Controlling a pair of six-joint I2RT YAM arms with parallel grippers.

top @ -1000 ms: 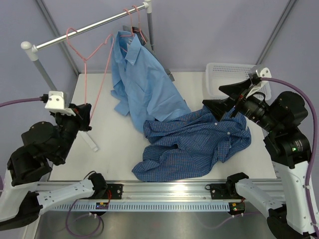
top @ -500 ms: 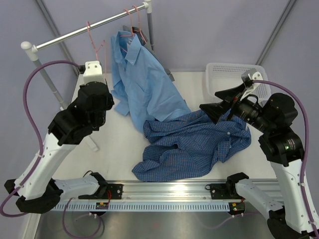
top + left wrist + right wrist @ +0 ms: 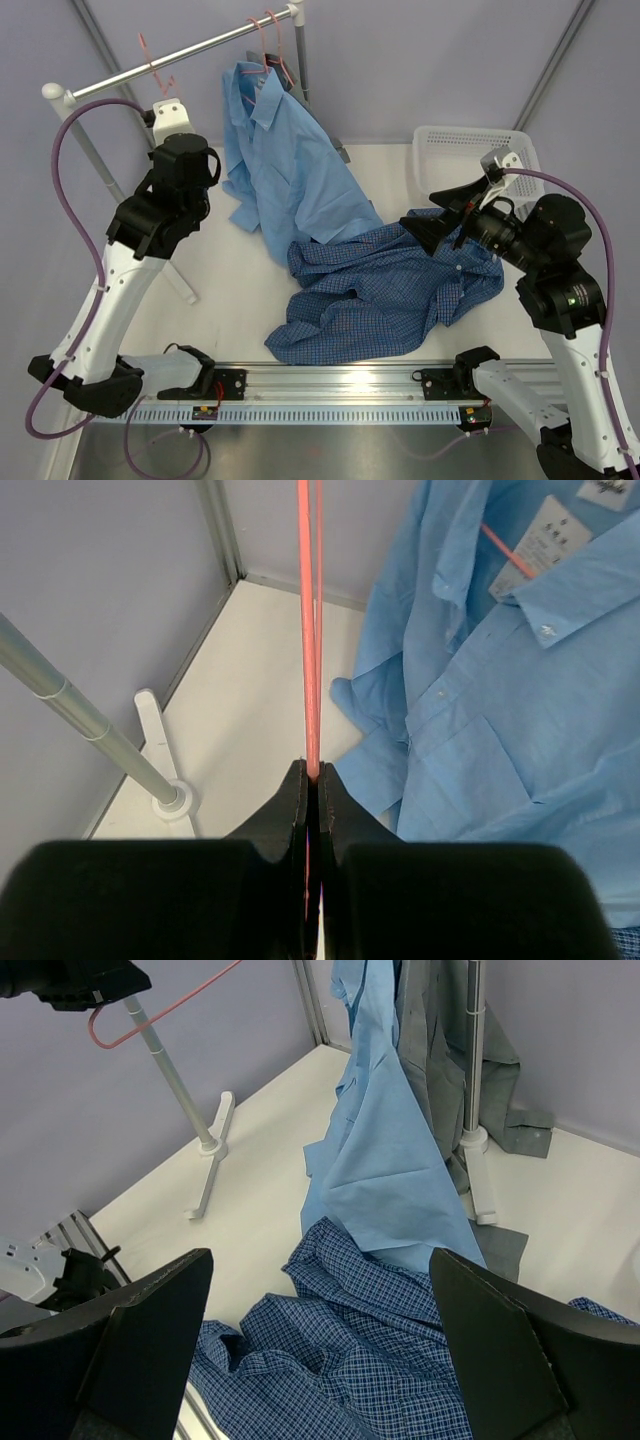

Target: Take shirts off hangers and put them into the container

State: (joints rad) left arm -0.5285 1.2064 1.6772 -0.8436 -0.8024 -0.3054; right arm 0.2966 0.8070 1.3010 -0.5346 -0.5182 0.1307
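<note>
Pink hanger (image 3: 308,630) sits bare, pinched tight in the left gripper (image 3: 312,780), so I think the wide-open right gripper (image 3: 320,1258) must next grab the checked shirt (image 3: 390,290) for the basket (image 3: 465,135) at the table's far right corner.

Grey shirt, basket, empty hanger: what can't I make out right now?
- Grey shirt: top view, mostly hidden behind light blue shirt; right wrist, top cut off by edge.
- Basket: top view, right arm covers its near part.
- Hanger in left gripper: left wrist, edge-on, hook cut off at top.
</note>
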